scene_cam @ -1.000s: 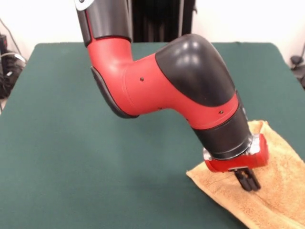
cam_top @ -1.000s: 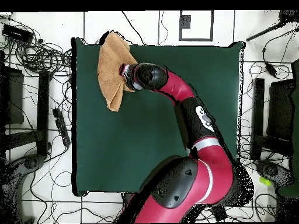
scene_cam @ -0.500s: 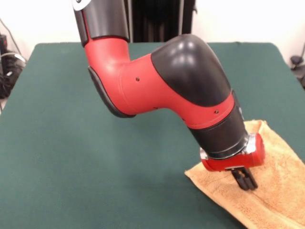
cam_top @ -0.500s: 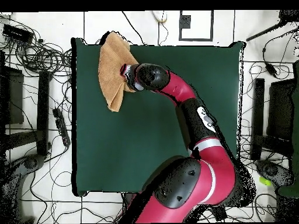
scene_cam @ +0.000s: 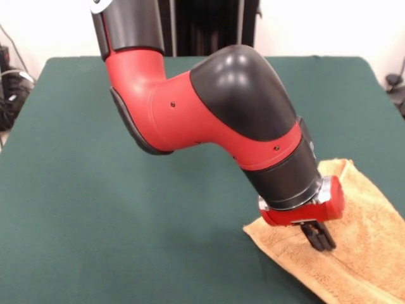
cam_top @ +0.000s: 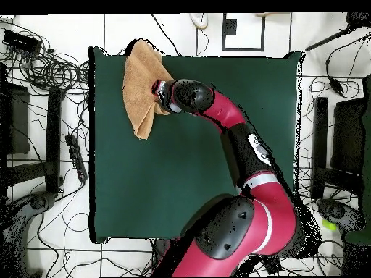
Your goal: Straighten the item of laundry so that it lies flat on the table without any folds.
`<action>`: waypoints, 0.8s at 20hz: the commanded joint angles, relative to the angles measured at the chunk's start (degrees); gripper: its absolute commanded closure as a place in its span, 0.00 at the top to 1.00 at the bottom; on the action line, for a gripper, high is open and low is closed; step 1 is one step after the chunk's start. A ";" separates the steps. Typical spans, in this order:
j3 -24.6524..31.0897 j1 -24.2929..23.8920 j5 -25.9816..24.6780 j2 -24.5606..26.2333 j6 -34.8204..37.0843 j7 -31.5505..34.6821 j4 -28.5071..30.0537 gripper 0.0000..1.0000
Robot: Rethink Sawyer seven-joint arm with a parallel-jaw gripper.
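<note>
The item of laundry (scene_cam: 361, 247), an orange-yellow terry towel, lies near a corner of the green table (scene_cam: 95, 190), with a fold line running along its left edge. My gripper (scene_cam: 319, 239) points down onto the towel's left part, its dark fingers close together and pinching the cloth. In the overhead view the towel (cam_top: 139, 79) sits at the table's (cam_top: 188, 166) top left corner, narrowing to a point below. There the gripper (cam_top: 156, 92) sits at the towel's right edge, mostly hidden by the wrist.
The red and black arm (scene_cam: 215, 107) stretches across the middle of the table. Cables (cam_top: 43, 69) and dark equipment (cam_top: 14, 116) lie on the floor around the table. The towel's far end reaches the table's edge.
The gripper has shifted a little to the left in the front view, and the towel's near corner has crept left with it. The arm's elbow has swung the same way.
</note>
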 commanded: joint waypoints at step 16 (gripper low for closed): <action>-4.47 -8.24 -17.48 6.09 5.64 -19.90 2.06 0.00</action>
